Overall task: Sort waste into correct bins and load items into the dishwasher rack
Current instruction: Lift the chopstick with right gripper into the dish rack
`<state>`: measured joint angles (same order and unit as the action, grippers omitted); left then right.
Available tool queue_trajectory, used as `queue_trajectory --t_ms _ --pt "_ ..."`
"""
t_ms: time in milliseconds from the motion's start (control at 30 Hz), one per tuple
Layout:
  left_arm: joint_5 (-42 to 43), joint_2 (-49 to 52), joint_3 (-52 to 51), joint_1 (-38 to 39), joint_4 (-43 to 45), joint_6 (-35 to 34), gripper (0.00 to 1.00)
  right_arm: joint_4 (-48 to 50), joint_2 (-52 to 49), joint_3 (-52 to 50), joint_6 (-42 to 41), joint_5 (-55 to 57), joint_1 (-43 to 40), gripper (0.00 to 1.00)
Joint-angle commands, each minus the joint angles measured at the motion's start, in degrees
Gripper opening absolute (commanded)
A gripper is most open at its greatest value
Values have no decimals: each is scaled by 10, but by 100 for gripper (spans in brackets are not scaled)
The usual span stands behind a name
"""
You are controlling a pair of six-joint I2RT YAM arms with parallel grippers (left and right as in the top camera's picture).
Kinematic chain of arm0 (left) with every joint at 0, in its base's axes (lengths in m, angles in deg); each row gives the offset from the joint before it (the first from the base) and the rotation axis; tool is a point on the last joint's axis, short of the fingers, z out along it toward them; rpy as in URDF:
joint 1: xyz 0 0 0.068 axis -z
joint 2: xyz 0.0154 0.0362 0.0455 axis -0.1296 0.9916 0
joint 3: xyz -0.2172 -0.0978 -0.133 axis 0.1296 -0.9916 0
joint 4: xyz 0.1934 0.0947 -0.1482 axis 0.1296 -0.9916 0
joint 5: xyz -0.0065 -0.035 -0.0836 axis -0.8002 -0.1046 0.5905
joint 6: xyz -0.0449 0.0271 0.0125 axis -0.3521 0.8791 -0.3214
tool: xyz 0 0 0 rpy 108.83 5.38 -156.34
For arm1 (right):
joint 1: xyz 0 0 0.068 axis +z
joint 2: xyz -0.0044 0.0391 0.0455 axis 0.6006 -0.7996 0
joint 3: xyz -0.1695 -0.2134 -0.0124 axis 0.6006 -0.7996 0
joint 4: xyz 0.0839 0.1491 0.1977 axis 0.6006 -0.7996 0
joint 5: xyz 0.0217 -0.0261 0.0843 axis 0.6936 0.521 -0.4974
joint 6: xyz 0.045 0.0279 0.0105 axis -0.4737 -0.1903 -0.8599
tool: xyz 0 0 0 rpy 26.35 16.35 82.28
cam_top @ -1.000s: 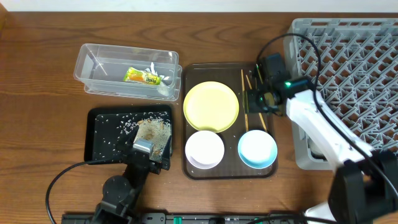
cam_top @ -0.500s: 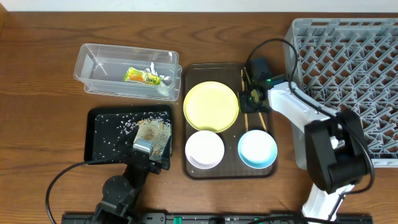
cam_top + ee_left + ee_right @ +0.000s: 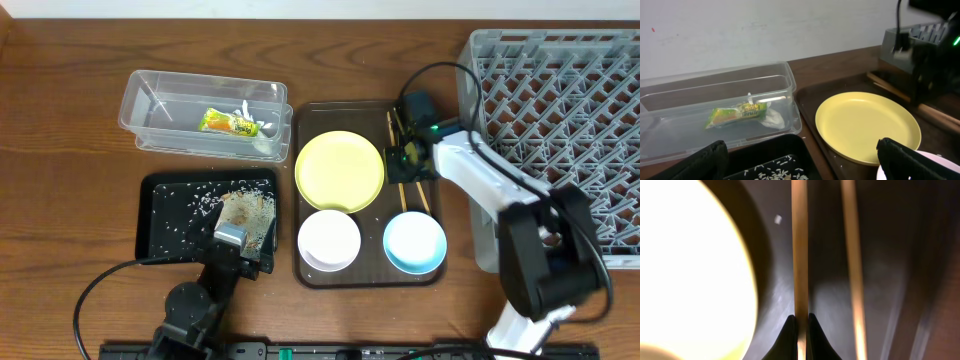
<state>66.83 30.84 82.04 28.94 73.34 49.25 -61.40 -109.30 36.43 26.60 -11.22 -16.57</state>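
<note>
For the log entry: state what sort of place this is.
Probably a lab mock-up of a dish-clearing station: a wooden table holding a grey dishwasher rack, a tray with a yellow plate and a clear waste bin.

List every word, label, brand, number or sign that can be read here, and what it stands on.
Lettering on the yellow-green wrapper in the clear bin: too blurred to read.
Chopstick between the right fingers: no marks.
Nothing else shows any text.
</note>
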Motion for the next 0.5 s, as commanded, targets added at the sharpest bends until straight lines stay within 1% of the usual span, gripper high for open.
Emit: queue_trajectory --t_ms 0,133,233,333,467 --pt "2 -4 -18 2 -9 10 96 -8 101 28 13 1 -29 1" --pt "2 -4 -18 2 -9 10 96 -32 185 28 54 3 -65 1" --pt "2 -4 -18 2 -9 10 97 -48 225 28 86 23 -104 1" --pt "2 -4 -18 2 -9 10 96 -62 236 28 109 59 -148 1" --pt "2 -4 -18 2 -9 10 96 -60 219 12 116 95 -192 1"
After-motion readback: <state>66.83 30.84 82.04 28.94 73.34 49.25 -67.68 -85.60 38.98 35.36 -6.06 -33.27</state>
